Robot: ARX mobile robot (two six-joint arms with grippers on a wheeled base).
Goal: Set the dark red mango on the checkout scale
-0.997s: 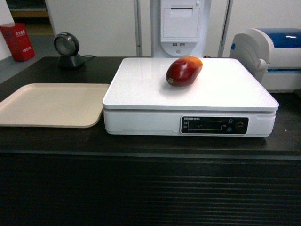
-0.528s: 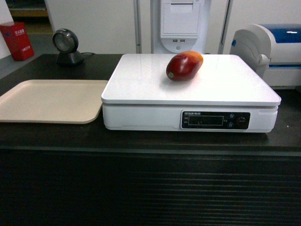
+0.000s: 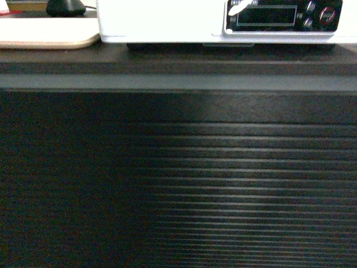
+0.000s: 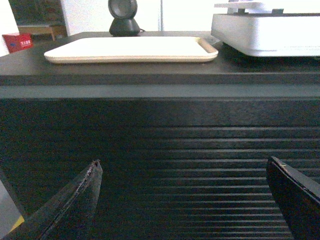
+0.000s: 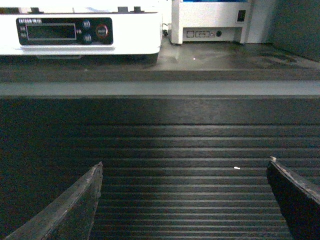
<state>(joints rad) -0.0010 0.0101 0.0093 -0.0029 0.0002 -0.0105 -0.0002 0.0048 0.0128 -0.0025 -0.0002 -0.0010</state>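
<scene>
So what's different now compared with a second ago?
The head camera's view has dropped: it looked down on the scale's top with the mango on it, and now mostly shows the checkout's ribbed front, with only the scale's front edge and the tray's edge along the top. The mango is out of view now. Scale and tray sit side by side as before. Both grippers are open and empty.

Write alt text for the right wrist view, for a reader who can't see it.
The open right gripper, empty, faces the checkout's ribbed black front. Above on the counter, the white scale shows its display strip at upper left, beside a white machine. No mango is visible.
</scene>
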